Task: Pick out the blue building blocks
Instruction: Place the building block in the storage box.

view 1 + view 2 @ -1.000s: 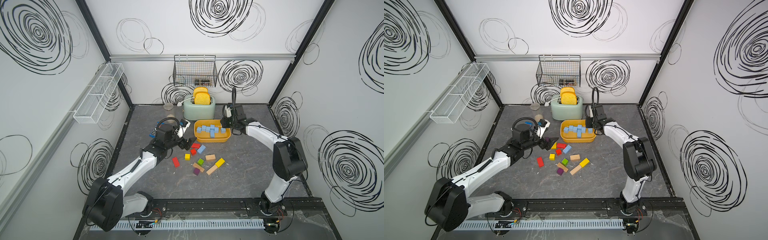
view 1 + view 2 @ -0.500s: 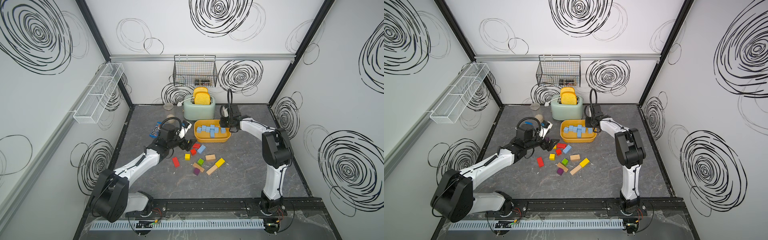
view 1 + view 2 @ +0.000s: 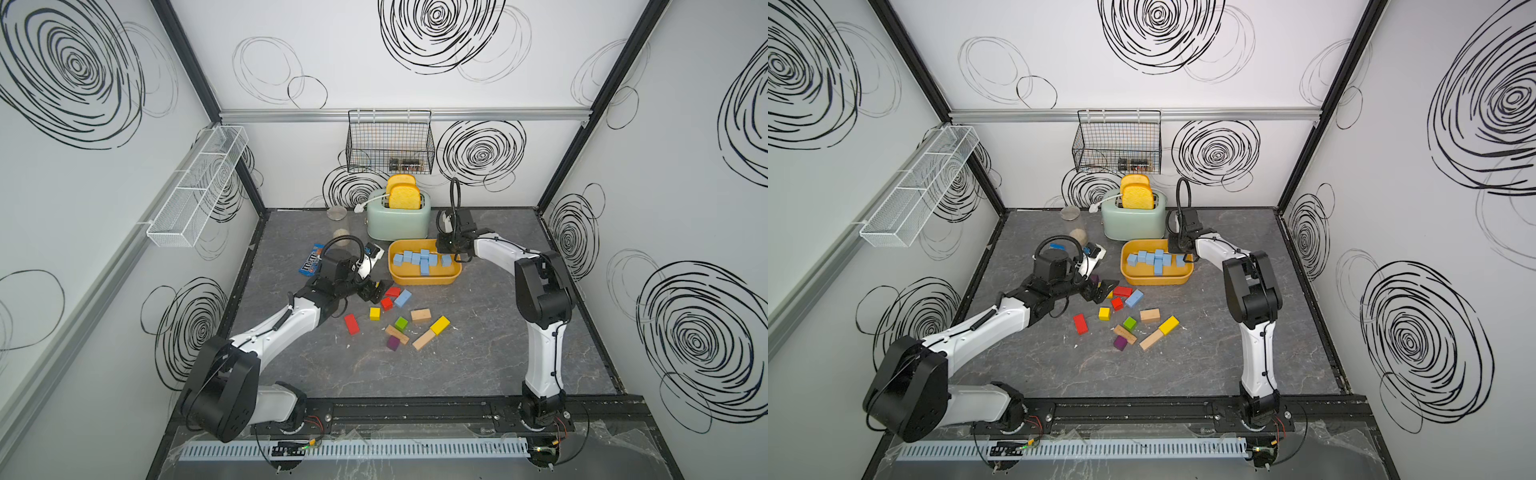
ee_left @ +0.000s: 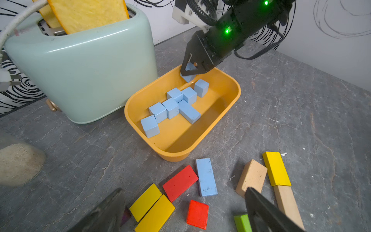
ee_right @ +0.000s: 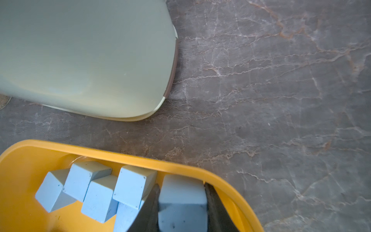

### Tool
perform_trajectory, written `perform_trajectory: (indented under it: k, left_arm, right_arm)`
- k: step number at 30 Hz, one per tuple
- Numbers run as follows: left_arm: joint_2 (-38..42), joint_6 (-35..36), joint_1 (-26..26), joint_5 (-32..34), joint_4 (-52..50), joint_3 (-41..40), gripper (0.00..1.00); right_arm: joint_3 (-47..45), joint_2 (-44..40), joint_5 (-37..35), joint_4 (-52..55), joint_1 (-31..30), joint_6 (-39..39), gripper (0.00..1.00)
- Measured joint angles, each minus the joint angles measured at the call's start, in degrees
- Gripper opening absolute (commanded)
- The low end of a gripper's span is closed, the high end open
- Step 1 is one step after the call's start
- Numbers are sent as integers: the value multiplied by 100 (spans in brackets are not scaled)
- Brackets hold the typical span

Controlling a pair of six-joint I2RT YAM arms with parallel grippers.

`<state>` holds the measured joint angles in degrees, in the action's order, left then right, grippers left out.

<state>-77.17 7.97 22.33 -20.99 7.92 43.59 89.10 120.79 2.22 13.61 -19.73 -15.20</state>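
Gripping blue cube (image 5: 181, 192) tight in right jaws, low at corner of yellow tray (image 4: 236, 92), just inside rim, next to other blue blocks (image 4: 172, 106) lying there. Lower to bare tray floor before letting go, keeping clear of rim and neighbouring cubes. Holding left jaws spread wide, empty, near only loose blue brick (image 4: 206, 176) on desk (image 4: 301, 120). Grip across narrow sides. Red brick (image 4: 180, 182) just beside, so likely nudge.

Your left arm (image 3: 286, 322) and right arm (image 3: 542, 357): white shells, black joints. By the toaster (image 4: 80, 70), green lights (image 4: 227, 30) dot your right wrist (image 4: 239, 22).
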Motion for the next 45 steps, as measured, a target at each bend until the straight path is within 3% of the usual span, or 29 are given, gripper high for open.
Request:
perform_trajectory:
  k: [9,25,34,40,45]
  left_arm:
    - [-76,7,0,2,-4,0,96]
    - [-72,17,4,50,-63,2,96]
    - [70,17,105,151,-166,2,96]
    - [138,-48,214,267,-448,249,96]
    - [212,-111,356,472,-533,463,96]
  right_arm:
    - [20,157,9,0,0,-2,14]
    - [26,225,81,35,0,-74,46]
    - [22,138,131,136,-11,-109,53]
    - [-186,-437,186,116,-11,-162,68]
    - [-758,-1318,398,-127,-9,-162,90]
